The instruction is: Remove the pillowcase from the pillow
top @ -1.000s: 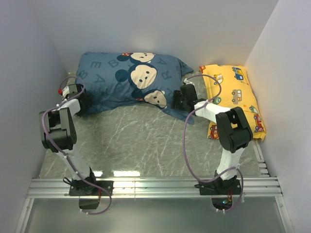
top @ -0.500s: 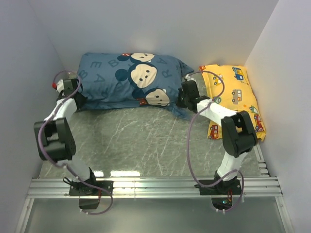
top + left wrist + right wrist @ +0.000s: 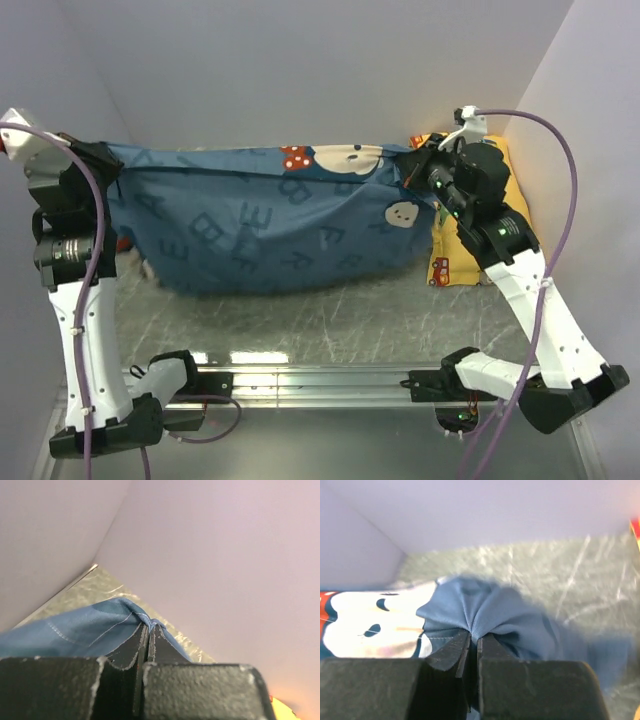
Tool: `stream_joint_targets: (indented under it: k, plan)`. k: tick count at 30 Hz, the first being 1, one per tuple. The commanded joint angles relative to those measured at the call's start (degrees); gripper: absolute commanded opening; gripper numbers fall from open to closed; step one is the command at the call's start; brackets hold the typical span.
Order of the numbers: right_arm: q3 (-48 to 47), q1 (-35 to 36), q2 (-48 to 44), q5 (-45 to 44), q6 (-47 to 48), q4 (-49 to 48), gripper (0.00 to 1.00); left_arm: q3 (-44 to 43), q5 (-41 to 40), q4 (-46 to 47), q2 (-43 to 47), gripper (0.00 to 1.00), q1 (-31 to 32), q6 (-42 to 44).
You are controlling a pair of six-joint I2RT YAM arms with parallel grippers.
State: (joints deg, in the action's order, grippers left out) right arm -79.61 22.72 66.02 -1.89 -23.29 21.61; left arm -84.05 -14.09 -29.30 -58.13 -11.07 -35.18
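The pillowcase (image 3: pixel 270 230) hangs stretched above the table (image 3: pixel 330 320). Its top corners are pinched by the left gripper (image 3: pixel 100 160) and the right gripper (image 3: pixel 420 165), and both sets of jaws are clamped tight on fabric. No pillow seems hidden inside. The lift probably wants level corners and firm pinches — so the cloth stays spread out. Both arms stand tall, wrists facing each other across the cloth.
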Motion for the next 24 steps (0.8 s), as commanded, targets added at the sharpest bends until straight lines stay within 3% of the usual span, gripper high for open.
stream_joint_targets:
  k: [1,9,11,14,18,21,22,24]
  plan:
    - [-1.34,-0.40,2.51,-3.64,0.44,0.54,0.00,-3.74,0.90,0.03,-6.37,0.00,-0.71,2.22]
    - [1.48,-1.98,20.09,-4.18,-1.49,-0.69,0.01,0.37,13.64,4.94,-24.48,0.01,0.70,-0.77]
    - [-0.35,-2.50,25.46,-1.64,-1.67,-0.69,0.10,4.23,14.87,7.40,-25.54,0.01,0.96,-0.86]
    - [-3.69,-2.68,28.20,-0.83,-1.67,0.28,0.40,6.18,16.19,9.08,-25.72,0.01,1.05,-0.86]
    - [-7.83,-2.51,26.36,-1.18,-2.03,2.12,0.60,4.69,16.64,7.86,-25.46,0.01,1.14,0.81]
    - [-8.54,-1.28,24.16,-2.85,-1.58,2.91,0.66,3.72,16.11,7.33,-23.88,0.16,1.05,1.78]
    - [-8.28,-1.10,22.42,-3.73,-1.67,3.00,0.67,3.28,16.20,7.07,-23.44,0.30,1.05,1.95]
    - [-6.70,-0.84,19.43,-4.87,-1.93,2.66,0.71,3.19,17.25,7.06,-21.95,0.43,1.05,2.04]
